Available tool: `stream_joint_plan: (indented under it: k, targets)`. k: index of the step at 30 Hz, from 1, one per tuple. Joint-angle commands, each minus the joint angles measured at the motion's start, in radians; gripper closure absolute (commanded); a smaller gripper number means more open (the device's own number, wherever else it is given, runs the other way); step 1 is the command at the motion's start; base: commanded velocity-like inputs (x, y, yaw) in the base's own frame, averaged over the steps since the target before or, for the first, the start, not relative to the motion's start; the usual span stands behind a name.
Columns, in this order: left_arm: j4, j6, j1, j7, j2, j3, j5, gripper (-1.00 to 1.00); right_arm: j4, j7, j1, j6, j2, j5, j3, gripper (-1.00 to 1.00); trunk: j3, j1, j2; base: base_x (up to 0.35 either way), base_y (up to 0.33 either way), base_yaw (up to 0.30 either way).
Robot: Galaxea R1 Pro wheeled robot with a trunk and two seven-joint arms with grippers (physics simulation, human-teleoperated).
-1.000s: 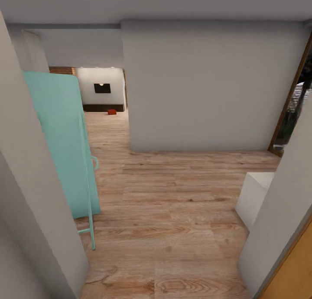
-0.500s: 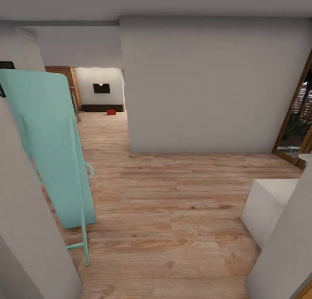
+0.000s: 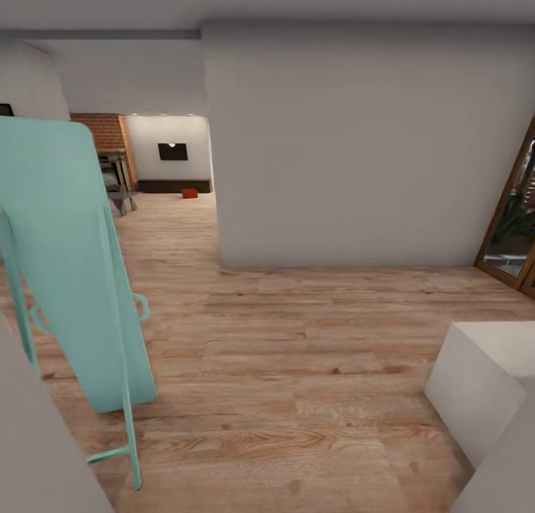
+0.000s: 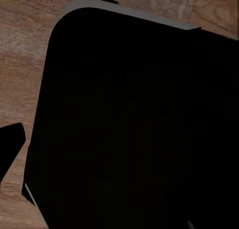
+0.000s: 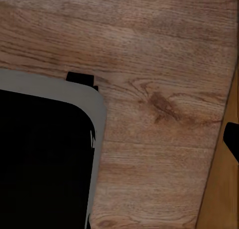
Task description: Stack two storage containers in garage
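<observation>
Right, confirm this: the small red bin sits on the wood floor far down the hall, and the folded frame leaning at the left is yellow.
Not yellow. The head view shows the folded frame is pale teal. The small red bin does sit on the wood floor far down the hall.

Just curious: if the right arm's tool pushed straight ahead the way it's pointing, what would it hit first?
Probably the light wood plank floor, with the robot's black, grey-edged base beside that line; depth is unclear.
</observation>
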Motion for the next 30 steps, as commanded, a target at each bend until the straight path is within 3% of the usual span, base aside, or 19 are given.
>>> stream_joint_plan:
  k: [1,30]
  targets:
    - [0.000,-0.002,0.000,0.001,-0.001,0.000,0.004,-1.00,0.002,-0.003,-0.001,-0.004,0.000,-0.003,0.008,-1.00,-0.001,0.001,0.000,0.322,0.000,0.000]
    - [0.000,-0.002,0.000,0.001,-0.001,-0.001,0.004,-1.00,0.002,-0.003,0.000,-0.004,0.000,-0.003,0.008,-1.00,-0.001,0.001,0.000,0.322,0.000,0.000]
